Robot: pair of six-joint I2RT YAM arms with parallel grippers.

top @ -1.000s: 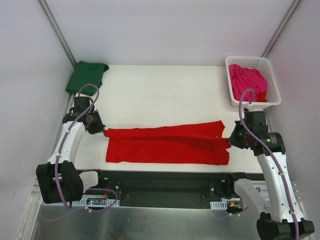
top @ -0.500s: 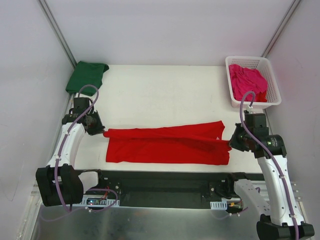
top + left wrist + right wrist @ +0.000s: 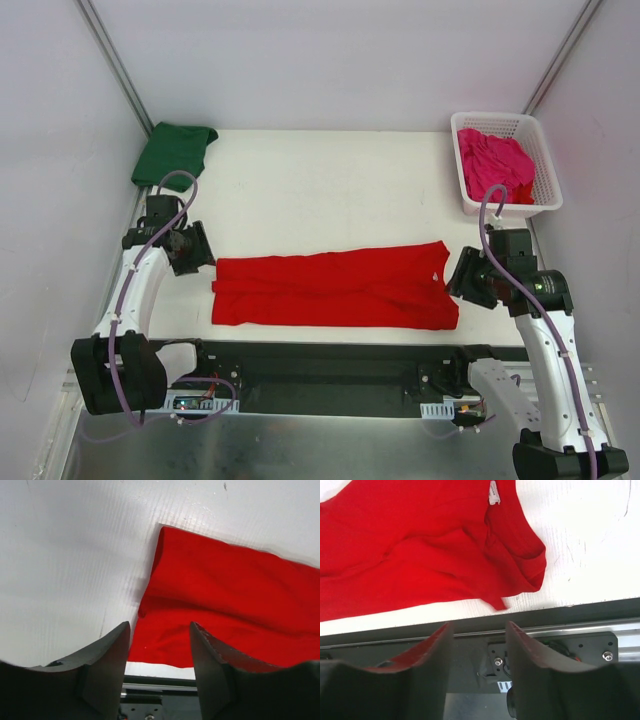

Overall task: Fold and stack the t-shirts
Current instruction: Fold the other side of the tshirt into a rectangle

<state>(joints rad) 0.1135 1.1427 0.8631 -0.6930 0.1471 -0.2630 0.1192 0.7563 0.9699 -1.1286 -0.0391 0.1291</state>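
The red t-shirt [image 3: 330, 288] lies folded lengthwise in a long band along the near edge of the table, also seen in the left wrist view [image 3: 225, 600] and in the right wrist view [image 3: 420, 545]. My left gripper [image 3: 200, 252] hovers open just off its left end, nothing between the jaws [image 3: 159, 630]. At the shirt's right end my right gripper [image 3: 462, 282] is open too, over the table's front edge [image 3: 479, 630]. The dark green t-shirt [image 3: 175, 151] lies folded at the far left corner. The magenta t-shirt [image 3: 493, 162] is crumpled in the basket.
The white lattice basket [image 3: 545, 160] stands at the far right corner. White walls close in the table on three sides. A black rail [image 3: 330, 360] runs just below the table's near edge.
Both grippers opened and let go of the red t-shirt's ends. The upper layer dropped flat, and the cloth is no longer stretched between them.
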